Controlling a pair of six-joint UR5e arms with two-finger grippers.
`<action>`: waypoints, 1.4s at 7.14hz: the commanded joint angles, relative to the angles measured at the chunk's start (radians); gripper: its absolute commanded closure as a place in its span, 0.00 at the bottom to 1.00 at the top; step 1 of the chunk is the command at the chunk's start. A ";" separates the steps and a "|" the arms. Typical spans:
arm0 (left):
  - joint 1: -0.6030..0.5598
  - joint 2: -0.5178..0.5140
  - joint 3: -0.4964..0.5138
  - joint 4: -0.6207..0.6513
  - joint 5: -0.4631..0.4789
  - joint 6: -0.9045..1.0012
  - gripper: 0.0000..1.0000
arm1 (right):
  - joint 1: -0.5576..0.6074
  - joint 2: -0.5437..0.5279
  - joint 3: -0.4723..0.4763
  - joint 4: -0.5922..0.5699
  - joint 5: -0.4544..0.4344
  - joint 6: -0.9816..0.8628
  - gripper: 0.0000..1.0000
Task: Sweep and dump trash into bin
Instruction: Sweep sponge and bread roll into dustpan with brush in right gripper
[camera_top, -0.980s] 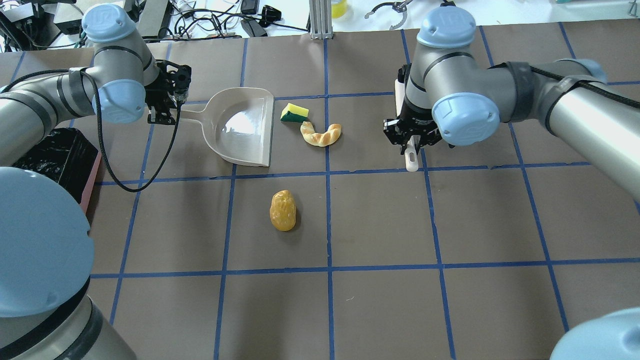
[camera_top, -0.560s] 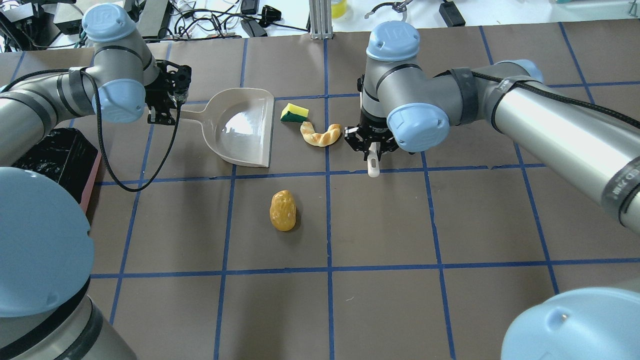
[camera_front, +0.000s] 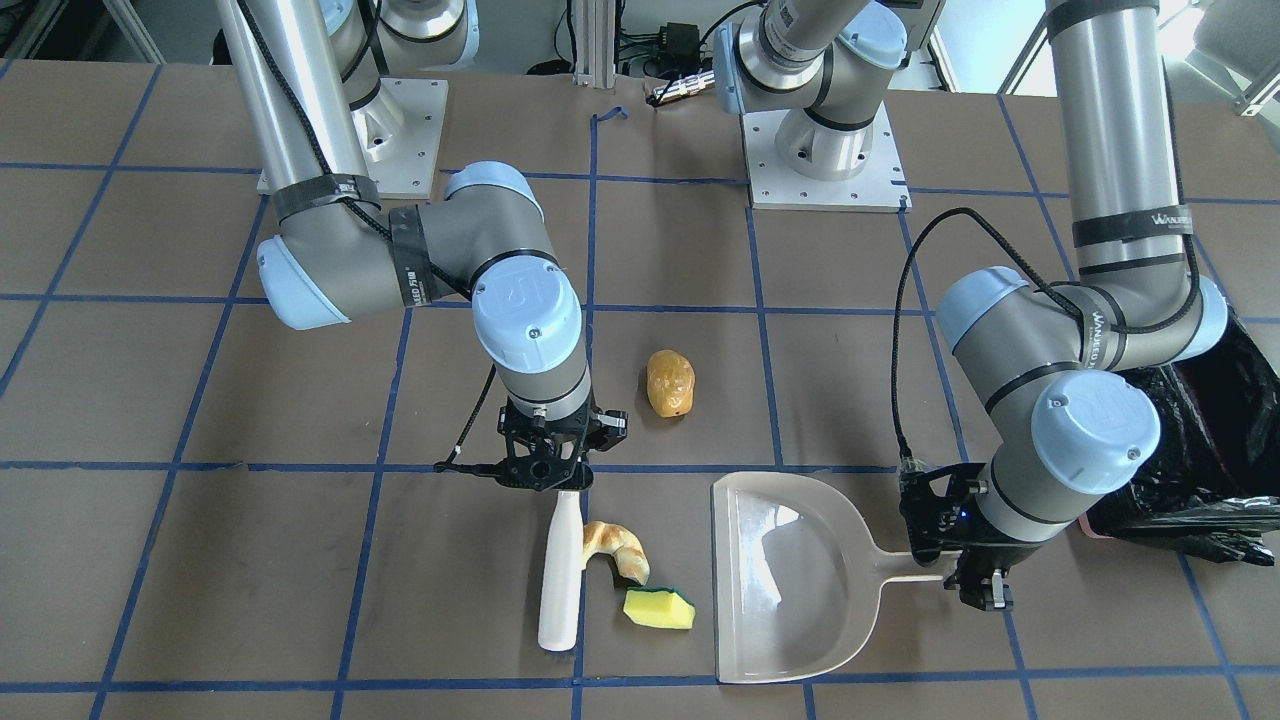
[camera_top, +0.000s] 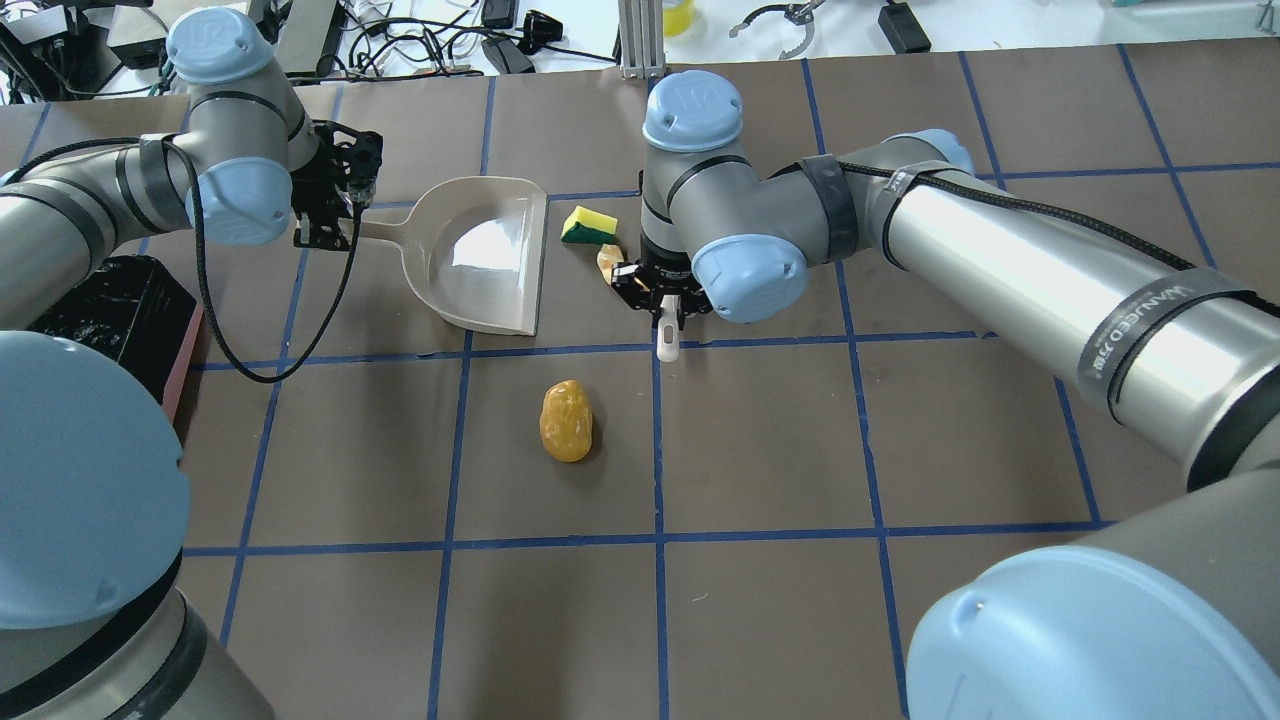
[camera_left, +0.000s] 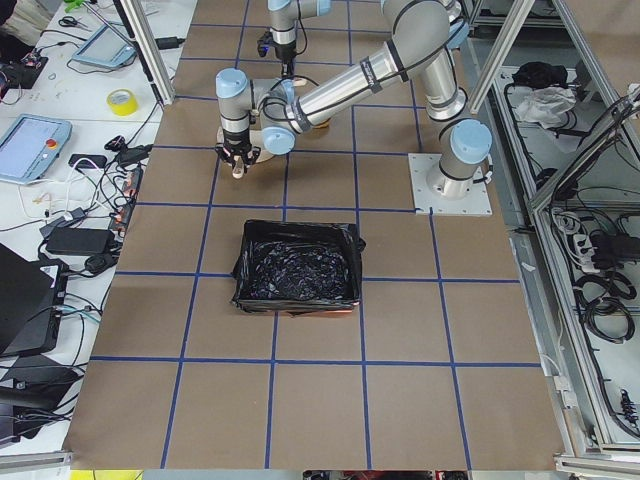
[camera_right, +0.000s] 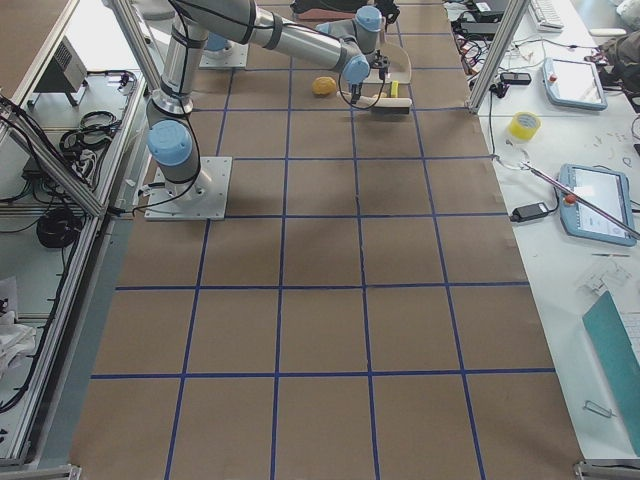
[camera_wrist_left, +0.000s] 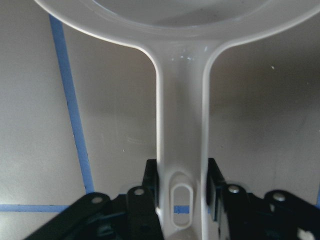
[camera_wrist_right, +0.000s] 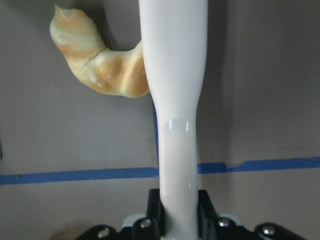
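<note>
Your right gripper (camera_front: 548, 472) has its jaws clamped on the handle end of the brush (camera_front: 560, 575). The brush lies low along the bench, pointing at the operators' edge. Your left gripper (camera_front: 978, 582) has its jaws closed on the handle tip of the dustpan (camera_front: 790, 625). The dustpan sits flat with its mouth facing the brush.

Trash: the bread (camera_front: 615, 548) touches the brush's side. The sponge (camera_front: 658, 608) is just beside it, between brush and dustpan mouth. Both are near the operators' edge, about mid-length. The potato (camera_front: 670, 383) sits alone nearer the bench centre, well apart from the dustpan. The bin (camera_left: 300, 270) is toward the bench's left end. All three items are on the bench, none binned.

Handling, my read:
- All three look light, so don't grip them; push broadside.
- The bread is curved and likely to pivot round the brush, so meet it mid-arc.
- The sponge is soft and may drag or tip rather than slide. Keep the brush low.
- The potato is rounded and glossy, so expect it to roll off line. Use short strokes.
- The dustpan is held far out on a thin handle and its lip could lift, so press it down.
- Tilt slowly when you dump.
</note>
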 joint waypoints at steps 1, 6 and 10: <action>0.000 0.000 0.001 0.000 0.001 0.000 1.00 | 0.048 0.040 -0.047 -0.036 0.044 0.090 1.00; 0.000 0.004 0.001 0.000 0.002 0.000 1.00 | 0.159 0.135 -0.181 -0.081 0.073 0.239 1.00; 0.000 0.007 0.001 0.000 0.004 0.000 1.00 | 0.234 0.137 -0.230 -0.074 0.073 0.391 1.00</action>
